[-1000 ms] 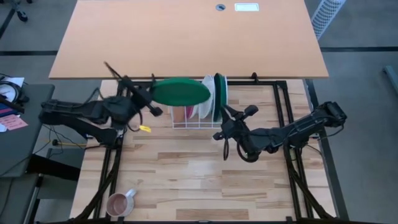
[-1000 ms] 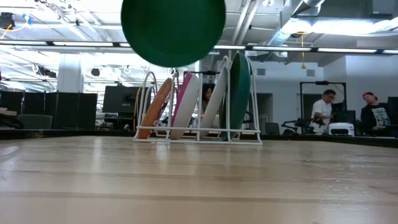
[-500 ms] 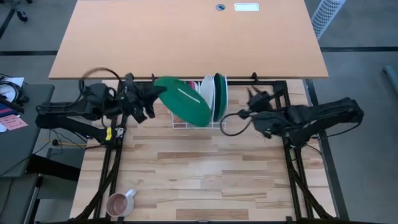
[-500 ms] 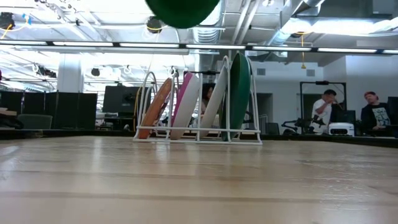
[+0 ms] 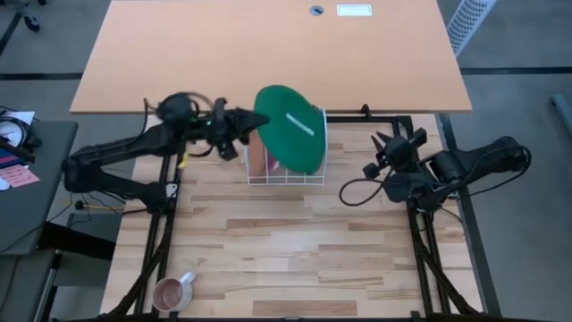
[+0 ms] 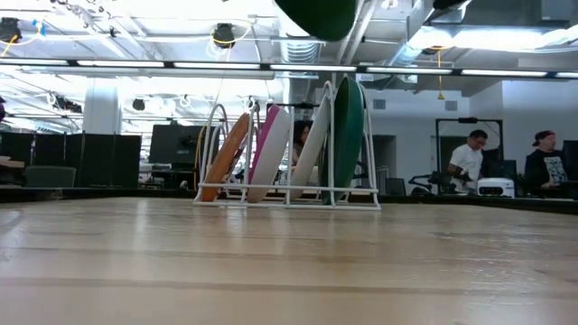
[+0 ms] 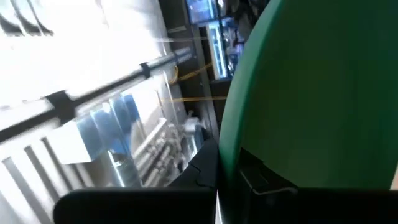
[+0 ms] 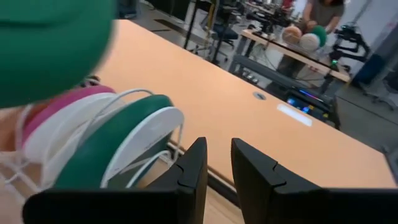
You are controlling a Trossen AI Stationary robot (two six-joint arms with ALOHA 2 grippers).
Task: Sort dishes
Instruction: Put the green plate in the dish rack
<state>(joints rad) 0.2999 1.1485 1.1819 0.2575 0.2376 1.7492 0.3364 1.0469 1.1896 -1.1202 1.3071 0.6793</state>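
My left gripper is shut on a dark green plate, which hangs in the air over the white wire rack. Only this plate's lower edge shows in the low view. In the rack stand an orange-brown plate, a pink plate, a white plate and another green plate, each on edge between the wires. My right gripper is off to the rack's right, its fingers a little apart with nothing between them. My left gripper pinches the green plate's rim between its two fingers, at the plate's left edge. The fingers come about level from the table's left. The plate is lifted clear above the rack and tilted, one face turned up.
A small pink mug stands near the table's front left corner. A large orange-brown desk lies beyond the far edge. People stand in the room behind, at the right of the low view. The wood table in front of the rack is bare.
My left gripper has swung toward the table's right and a little up, rolling its wrist. The green plate has gone from held nearly upright over the rack's left end to tilted above it. My right gripper has drawn back toward the table's right edge.
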